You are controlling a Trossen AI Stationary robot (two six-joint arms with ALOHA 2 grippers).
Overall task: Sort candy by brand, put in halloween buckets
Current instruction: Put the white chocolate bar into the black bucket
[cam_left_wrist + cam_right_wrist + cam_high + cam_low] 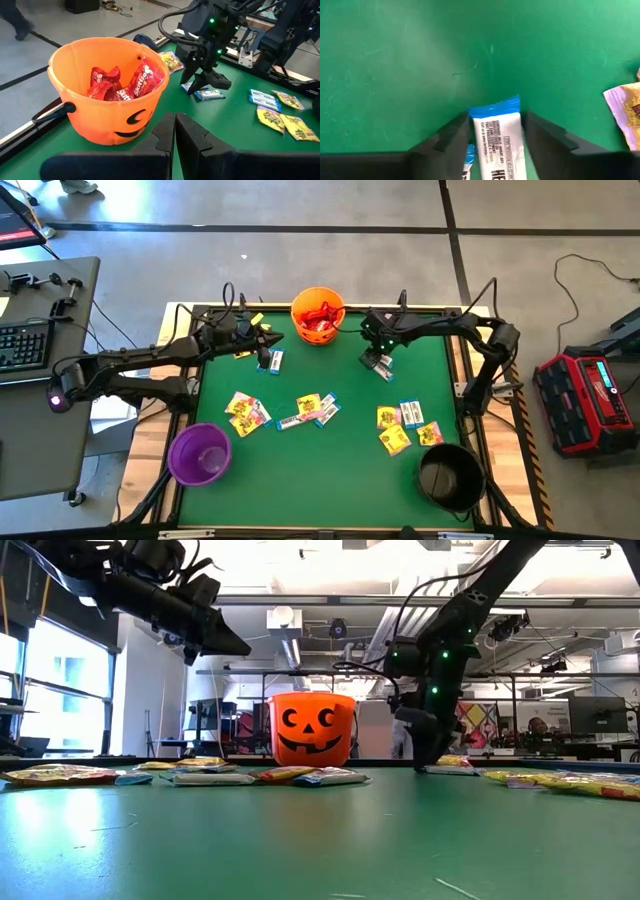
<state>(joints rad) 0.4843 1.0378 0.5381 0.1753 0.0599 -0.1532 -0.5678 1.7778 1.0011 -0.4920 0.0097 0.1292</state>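
While the green tabletop (pixel 330 470) carries scattered candy, the orange pumpkin bucket (pixel 318 316) at its far edge holds red packets (pixel 131 85). Right of the bucket, the right gripper (pixel 377 363) straddles a white-blue packet (pixel 499 135), jaws apart. Left of it, the left gripper (pixel 268 336) hovers, jaws closed, empty.

The counter (pixel 340 470) is green. The orange bucket (pixel 313 729) wears a black pumpkin face and holds red packets (pixel 142 82). One bucket is purple (pixel 200 454), another black (pixel 451 476). Loose packets are yellow (pixel 393 440) or white with blue ends (pixel 497 135), black print on the white. Both arms are dark.
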